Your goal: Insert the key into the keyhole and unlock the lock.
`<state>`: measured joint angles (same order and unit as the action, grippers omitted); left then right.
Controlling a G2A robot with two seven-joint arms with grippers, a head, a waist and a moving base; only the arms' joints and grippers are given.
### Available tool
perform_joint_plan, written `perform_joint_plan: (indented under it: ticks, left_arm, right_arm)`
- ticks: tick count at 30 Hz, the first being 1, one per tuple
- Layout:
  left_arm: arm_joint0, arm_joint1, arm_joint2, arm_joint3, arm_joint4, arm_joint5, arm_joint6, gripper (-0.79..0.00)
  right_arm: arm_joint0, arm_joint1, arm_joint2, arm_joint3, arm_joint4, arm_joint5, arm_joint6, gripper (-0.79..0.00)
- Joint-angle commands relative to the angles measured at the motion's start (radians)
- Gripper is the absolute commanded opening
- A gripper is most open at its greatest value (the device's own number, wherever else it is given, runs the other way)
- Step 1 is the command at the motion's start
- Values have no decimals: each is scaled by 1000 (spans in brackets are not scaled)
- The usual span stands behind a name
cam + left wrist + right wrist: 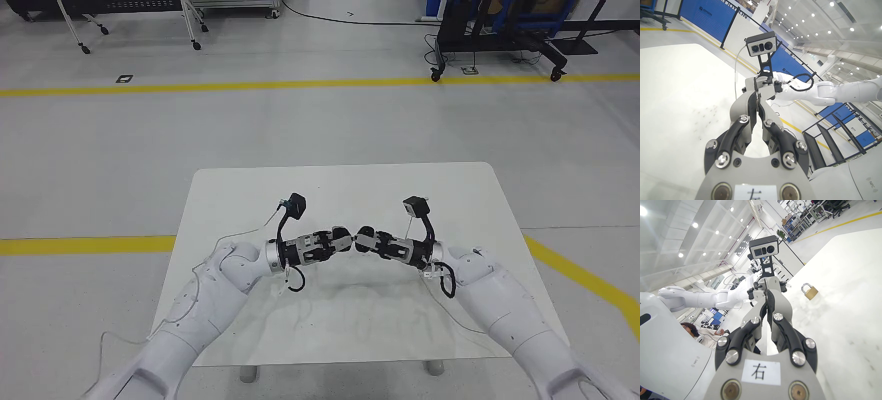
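The left arm is extended in over the near left edge of the white desk (450, 195). Its left pincer (343, 241) is held above the middle of the desk, pointed toward the other arm. Its padded fingers (752, 106) are pressed together on a thin strip of metal, taken to be the key (758, 101), which is seen edge-on between the black pads. The key is thus held in the air over the desk's centre, not laid on the surface.

The right pincer (367, 241) is held tip to tip against the left one, with its arm extended in from the near right side. Its pads (770, 302) are closed against each other. Whether any part of the key is caught between them cannot be told. The two pincers are set so close that contact cannot be told from a slight gap in the top view.

A brass padlock (810, 292) with a silver shackle is seen lying on the desk, apart from both pincers and touched by neither. Its shackle is seated in the body. A yellow line (300, 86) is painted across the floor beyond the desk.
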<state>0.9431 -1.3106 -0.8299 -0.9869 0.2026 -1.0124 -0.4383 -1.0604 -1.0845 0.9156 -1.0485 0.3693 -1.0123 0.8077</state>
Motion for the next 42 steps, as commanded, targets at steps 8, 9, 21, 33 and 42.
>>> perform_joint_plan:
  ticks: [8,9,21,33,42]
  left_arm:
    - [-2,8,-4,1,43,0,43,-785]
    - [-2,10,-3,1,47,0,43,-785]
    - [-17,11,28,14,77,0,48,-785]
    - [-24,11,54,18,75,0,58,-785]
    - [-30,12,65,26,76,0,73,-785]
  right_arm:
    - [8,8,-7,8,-3,0,0,-650]
    - [9,9,-8,8,-9,0,0,-637]
    - [27,18,-37,30,-29,8,8,-548]
    - [50,16,-76,48,-15,1,1,-686]
    - [61,19,-96,55,-4,0,0,-785]
